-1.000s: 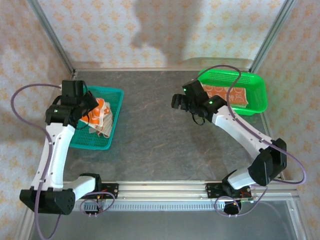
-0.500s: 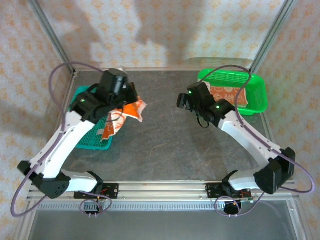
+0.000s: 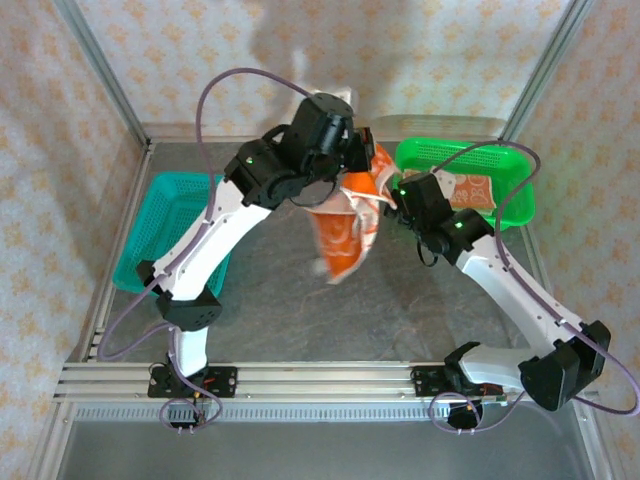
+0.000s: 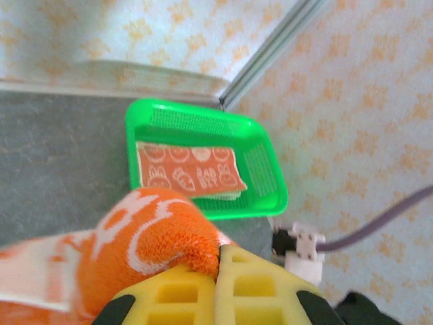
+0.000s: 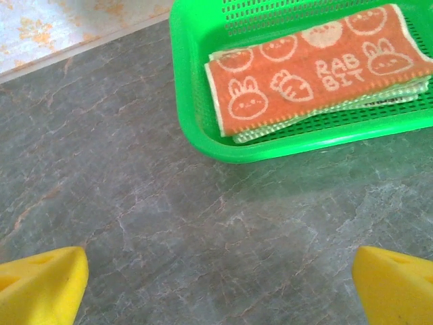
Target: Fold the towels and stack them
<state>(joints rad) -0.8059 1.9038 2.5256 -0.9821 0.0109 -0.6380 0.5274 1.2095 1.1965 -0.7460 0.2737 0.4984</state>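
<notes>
Top external view showed an orange towel [image 3: 345, 235] with white patterns hanging crumpled above the middle of the grey worktop [image 3: 270, 300], its lower end off the surface, just left of the green basket [image 3: 515, 190] at the far right. Left wrist view had the left gripper [image 4: 218, 271] pressed together on a bunched fold of that towel, the yellow fingers [image 4: 257, 284] meeting at the cloth's edge. A stack of folded towels [image 5: 318, 68] lay flat inside the green basket, the top one orange with white rabbits, a carrot and "RAB BIT" lettering, paler ones under it. Right wrist view put the right gripper [image 5: 220, 284] over bare worktop just beside the basket, fingers spread wide and holding nothing. A teal basket [image 3: 170, 200] sat at the left side.
</notes>
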